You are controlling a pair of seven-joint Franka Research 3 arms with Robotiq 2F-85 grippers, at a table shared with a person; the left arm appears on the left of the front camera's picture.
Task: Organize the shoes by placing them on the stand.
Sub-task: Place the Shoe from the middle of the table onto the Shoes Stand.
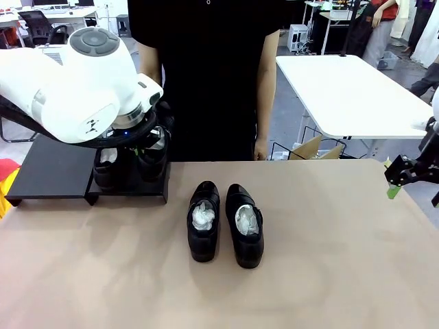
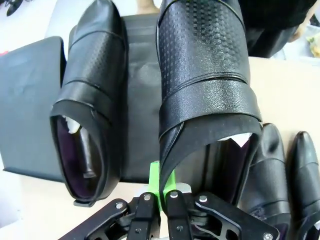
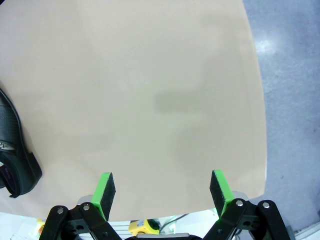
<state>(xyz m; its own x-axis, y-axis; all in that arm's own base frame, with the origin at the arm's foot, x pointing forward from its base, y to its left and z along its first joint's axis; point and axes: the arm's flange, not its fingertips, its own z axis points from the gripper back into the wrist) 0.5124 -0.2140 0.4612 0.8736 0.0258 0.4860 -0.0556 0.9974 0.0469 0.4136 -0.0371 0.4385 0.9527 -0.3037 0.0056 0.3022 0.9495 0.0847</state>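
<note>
Shoe [image 2: 205, 65] rim clamped in left hand [image 2: 161, 199], over stand [image 2: 30, 100] | right hand [image 3: 162, 192] spread apart above table [image 3: 150, 75]

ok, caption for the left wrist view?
Left gripper shut on a shoe by its side rim at the stand, second shoe alongside.

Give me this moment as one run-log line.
left tool: shut on held shoe, side rim, over stand | second shoe: on stand beside it | third shoe, fourth shoe: mid-table | right tool: open, empty, above table
</note>
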